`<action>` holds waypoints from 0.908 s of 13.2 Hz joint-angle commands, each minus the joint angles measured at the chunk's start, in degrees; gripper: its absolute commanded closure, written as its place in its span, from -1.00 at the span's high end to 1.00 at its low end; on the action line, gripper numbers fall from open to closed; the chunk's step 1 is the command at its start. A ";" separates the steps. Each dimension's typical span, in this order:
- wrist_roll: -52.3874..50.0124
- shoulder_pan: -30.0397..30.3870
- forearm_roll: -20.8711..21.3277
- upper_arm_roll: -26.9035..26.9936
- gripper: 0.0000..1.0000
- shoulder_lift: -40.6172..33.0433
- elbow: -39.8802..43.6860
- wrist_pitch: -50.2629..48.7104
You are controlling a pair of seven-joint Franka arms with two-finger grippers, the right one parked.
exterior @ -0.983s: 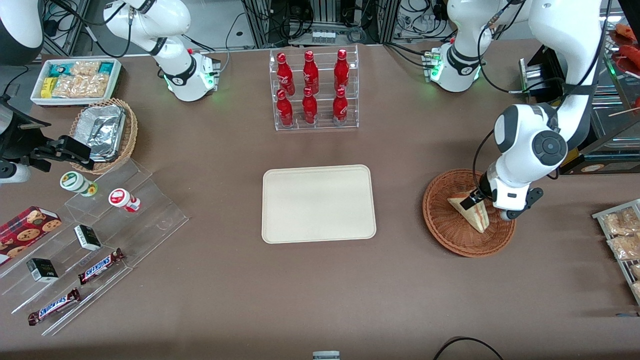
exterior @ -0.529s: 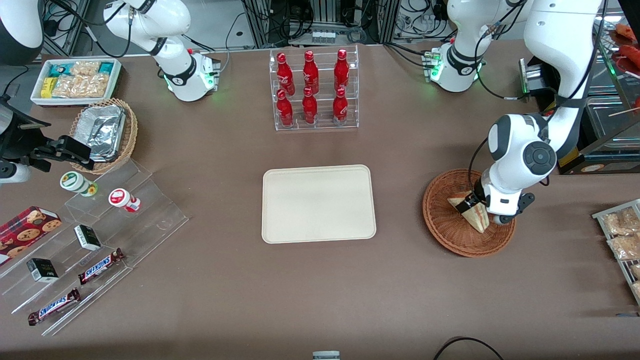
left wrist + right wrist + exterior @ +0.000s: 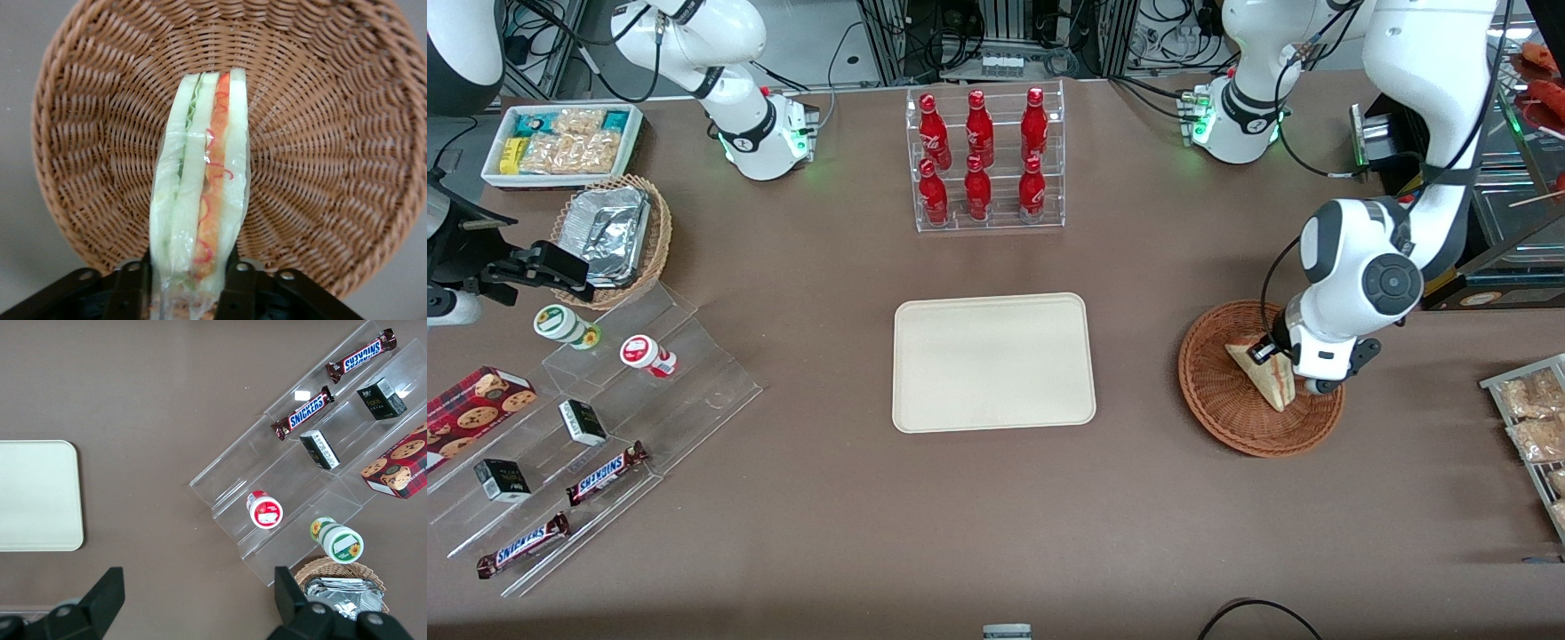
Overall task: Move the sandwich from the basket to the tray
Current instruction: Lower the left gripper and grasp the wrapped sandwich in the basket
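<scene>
The brown surface (image 3: 783,551) is carrying the flat rectangular cream-beige tray (image 3: 993,363), lying bare near its middle. Well apart from it, toward the working arm's end, the round reddish-brown wicker basket (image 3: 1258,380) is holding the triangular white-bread sandwich (image 3: 1261,372). The left arm's gripper (image 3: 1269,349) is sitting over the basket, its fingers (image 3: 133,290) clamping the sandwich's wide end. Judging by this, the grasp is done; lifting, carrying and releasing are left. Only the left wrist view is showing both fingers pressing the wrapped slices and the red-green filling.
</scene>
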 commanded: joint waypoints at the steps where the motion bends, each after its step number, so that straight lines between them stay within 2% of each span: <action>1: 1.71 -0.76 0.14 0.40 -1.00 -1.43 3.79 -4.73; 5: 1.80 -0.85 0.05 -1.27 -1.00 -0.81 10.56 -10.62; 9: 1.89 -1.28 0.14 -7.32 -1.00 1.91 14.08 -10.54; 12: 1.45 -7.94 0.93 -7.78 -1.00 4.36 17.06 -10.54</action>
